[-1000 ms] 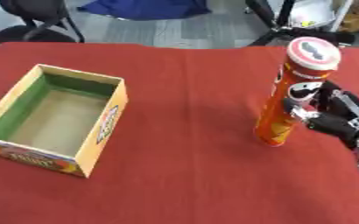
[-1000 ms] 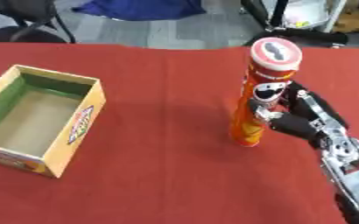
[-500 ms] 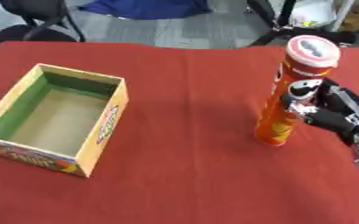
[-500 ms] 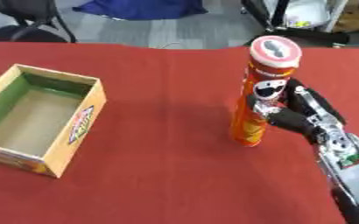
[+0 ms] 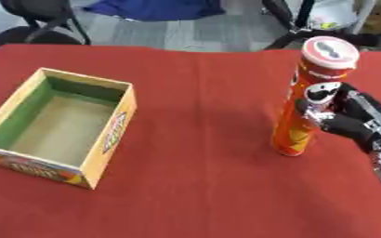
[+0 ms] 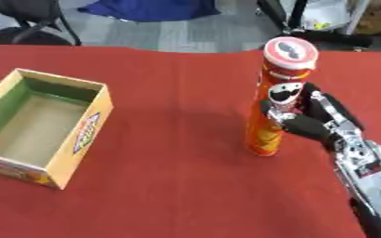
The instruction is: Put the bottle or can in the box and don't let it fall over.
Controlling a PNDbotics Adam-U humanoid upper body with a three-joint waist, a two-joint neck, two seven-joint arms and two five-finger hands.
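While it stands upright on the red worktop (image 5: 202,186), long axis vertical, lid up, orange can (image 6: 273,102), right hand (image 6: 317,122) curled around its middle, open box (image 5: 57,123) well apart.

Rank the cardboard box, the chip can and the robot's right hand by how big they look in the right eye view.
1. The cardboard box, clearly the largest, open and empty.
2. The chip can, tall but narrow, standing upright.
3. The right hand, fingers curled round the can; it is nearer the camera, so second and third are close.
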